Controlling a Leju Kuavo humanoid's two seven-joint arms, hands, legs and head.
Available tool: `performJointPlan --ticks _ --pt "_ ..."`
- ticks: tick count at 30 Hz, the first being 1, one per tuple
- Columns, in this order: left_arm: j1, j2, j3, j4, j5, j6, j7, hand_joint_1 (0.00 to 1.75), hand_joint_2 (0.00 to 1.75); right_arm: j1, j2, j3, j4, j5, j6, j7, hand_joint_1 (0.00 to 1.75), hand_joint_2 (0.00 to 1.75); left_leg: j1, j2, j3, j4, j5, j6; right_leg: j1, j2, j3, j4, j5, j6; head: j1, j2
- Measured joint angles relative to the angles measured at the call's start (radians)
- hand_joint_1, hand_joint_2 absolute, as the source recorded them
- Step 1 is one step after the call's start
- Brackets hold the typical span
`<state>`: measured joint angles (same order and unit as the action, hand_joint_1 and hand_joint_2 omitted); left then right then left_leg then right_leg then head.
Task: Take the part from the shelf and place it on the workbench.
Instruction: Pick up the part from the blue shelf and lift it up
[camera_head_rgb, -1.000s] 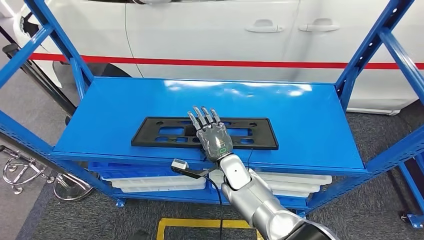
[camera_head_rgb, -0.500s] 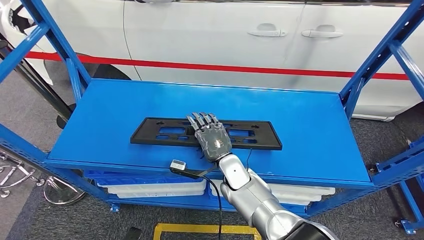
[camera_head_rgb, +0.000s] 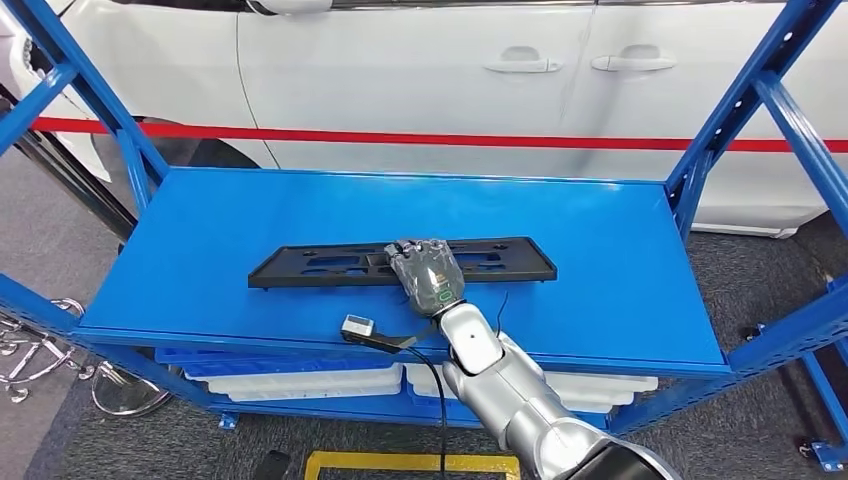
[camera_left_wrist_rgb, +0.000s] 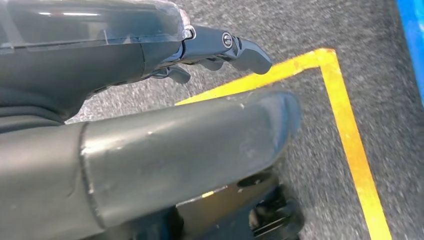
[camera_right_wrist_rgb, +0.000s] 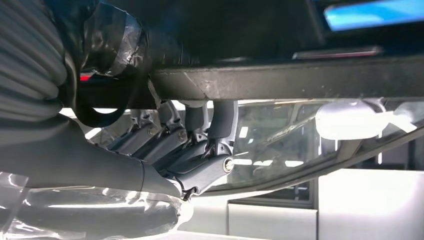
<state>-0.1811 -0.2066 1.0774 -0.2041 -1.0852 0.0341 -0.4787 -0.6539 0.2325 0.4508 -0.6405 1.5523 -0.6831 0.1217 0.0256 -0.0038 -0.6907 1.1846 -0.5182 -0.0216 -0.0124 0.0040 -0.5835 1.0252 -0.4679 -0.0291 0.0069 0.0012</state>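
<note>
The part (camera_head_rgb: 310, 265) is a long black plastic frame with cut-outs, lying across the blue shelf (camera_head_rgb: 600, 260) in the head view. My right hand (camera_head_rgb: 427, 272) grips it near its middle, fingers curled over its far edge. The frame looks tipped up off the shelf surface. In the right wrist view the fingers (camera_right_wrist_rgb: 200, 135) hook around the dark edge of the part (camera_right_wrist_rgb: 300, 80). My left hand (camera_left_wrist_rgb: 150, 100) hangs over grey floor, thumb and fingers apart, holding nothing.
A white car (camera_head_rgb: 400, 80) with a red tape stretched in front of it stands close behind the shelf. Blue uprights (camera_head_rgb: 740, 110) flank both ends. White trays (camera_head_rgb: 300, 380) sit on the lower level. A yellow floor line (camera_head_rgb: 410, 462) lies in front, and a chrome stand (camera_head_rgb: 30, 360) is at the left.
My right hand's fingers went from lying flat on the part to curling over its far edge, and the frame now looks tipped up. The camera has shifted a little.
</note>
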Motion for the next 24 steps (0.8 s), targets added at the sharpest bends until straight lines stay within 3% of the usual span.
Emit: performJointPlan --ticks 2,3,4,6,8,12,13,15,17,18,19,21,22,24 --pt "0.000 0.000 0.000 0.000 0.004 0.000 -0.003 0.00 0.00 0.003 0.000 -0.008 -0.004 -0.005 0.000 -0.011 1.75 1.75 0.000 0.000 -0.052 0.112 -0.040 -0.001 0.005 -0.001 0.001 0.001 -0.002 -0.003 0.000 0.000" --pt "0.001 0.000 0.000 0.000 0.006 0.000 -0.006 0.00 0.00 0.005 0.000 -0.012 -0.007 -0.010 0.000 -0.018 1.75 1.75 0.000 0.000 -0.055 0.119 -0.031 0.000 0.007 0.000 0.003 0.001 -0.003 -0.005 0.000 0.000" --pt "0.000 0.000 0.000 0.000 0.008 0.000 -0.008 0.00 0.00 0.006 0.000 -0.017 -0.012 -0.015 0.000 -0.025 1.75 1.75 -0.001 0.000 -0.038 0.084 -0.004 0.004 0.009 0.001 0.006 0.001 -0.004 -0.005 0.000 0.000" --pt "-0.002 0.001 0.000 0.000 0.010 -0.001 -0.012 0.00 0.00 0.006 0.000 -0.025 -0.023 -0.022 0.000 -0.033 1.75 1.75 -0.005 0.000 0.033 -0.055 0.064 0.016 0.013 0.002 0.013 0.001 -0.009 -0.003 0.000 0.000" --pt "-0.005 0.002 0.000 0.000 0.012 -0.001 -0.015 0.00 0.00 0.006 0.000 -0.034 -0.031 -0.029 0.000 -0.041 1.75 1.75 -0.011 -0.001 0.079 -0.148 0.088 0.025 0.015 0.003 0.014 0.003 -0.013 0.004 0.000 0.000" --pt "-0.003 0.003 0.000 0.000 0.024 -0.003 -0.033 0.00 0.00 0.020 0.005 -0.078 -0.076 -0.096 0.000 -0.139 1.75 1.75 -0.010 -0.001 0.087 -0.172 0.089 0.038 0.014 0.002 0.008 0.009 -0.022 0.024 0.000 0.000" --pt "-0.003 0.003 0.000 0.000 0.029 -0.003 -0.039 0.00 0.00 0.026 0.010 -0.098 -0.094 -0.127 0.000 -0.189 1.75 1.75 -0.007 0.000 0.089 -0.178 0.092 0.044 0.014 0.002 -0.004 0.034 -0.039 0.028 0.000 0.000" --pt "-0.001 0.004 0.000 0.000 0.042 -0.002 -0.056 0.00 0.00 0.045 0.027 -0.143 -0.134 -0.229 0.000 -0.322 1.75 1.75 -0.005 0.001 0.092 -0.183 0.093 0.052 0.011 0.001 -0.057 0.145 -0.097 0.036 0.000 0.000" --pt "0.007 0.005 0.000 0.000 0.053 -0.001 -0.074 0.00 0.87 0.072 0.048 -0.175 -0.176 -0.351 0.000 -0.437 1.75 1.75 -0.006 0.002 0.092 -0.181 0.091 0.054 0.005 0.001 -0.120 0.260 -0.134 0.042 0.000 0.000" --pt "0.011 0.006 0.000 0.000 0.057 -0.001 -0.082 0.00 1.31 0.084 0.058 -0.181 -0.199 -0.403 0.000 -0.466 1.75 1.75 -0.005 0.001 0.092 -0.180 0.089 0.054 0.002 0.001 -0.132 0.275 -0.125 0.044 0.000 0.000" --pt "0.015 0.007 0.000 0.000 0.060 0.000 -0.088 0.00 1.75 0.092 0.068 -0.183 -0.220 -0.439 0.000 -0.477 1.75 1.75 -0.005 0.001 0.092 -0.177 0.087 0.052 -0.002 0.000 -0.127 0.252 -0.098 0.045 0.000 0.000" --pt "0.020 0.007 0.000 0.000 0.064 0.002 -0.096 0.00 1.75 0.098 0.083 -0.176 -0.258 -0.503 0.000 -0.489 1.75 1.75 -0.004 -0.002 0.092 -0.169 0.081 0.046 -0.007 -0.001 -0.074 0.128 -0.026 0.045 0.000 0.000" --pt "0.021 0.007 0.000 0.000 0.066 0.003 -0.100 0.00 1.31 0.099 0.088 -0.164 -0.276 -0.539 0.001 -0.498 1.75 1.75 -0.005 -0.004 0.091 -0.164 0.077 0.041 -0.006 -0.001 -0.049 0.072 -0.004 0.042 0.000 0.000" --pt "0.025 0.008 0.001 0.000 0.072 0.005 -0.111 0.00 0.44 0.104 0.093 -0.115 -0.327 -0.614 0.008 -0.493 1.75 1.75 -0.008 -0.005 0.088 -0.160 0.074 0.029 -0.002 0.001 -0.029 0.022 0.004 0.034 0.000 0.000"
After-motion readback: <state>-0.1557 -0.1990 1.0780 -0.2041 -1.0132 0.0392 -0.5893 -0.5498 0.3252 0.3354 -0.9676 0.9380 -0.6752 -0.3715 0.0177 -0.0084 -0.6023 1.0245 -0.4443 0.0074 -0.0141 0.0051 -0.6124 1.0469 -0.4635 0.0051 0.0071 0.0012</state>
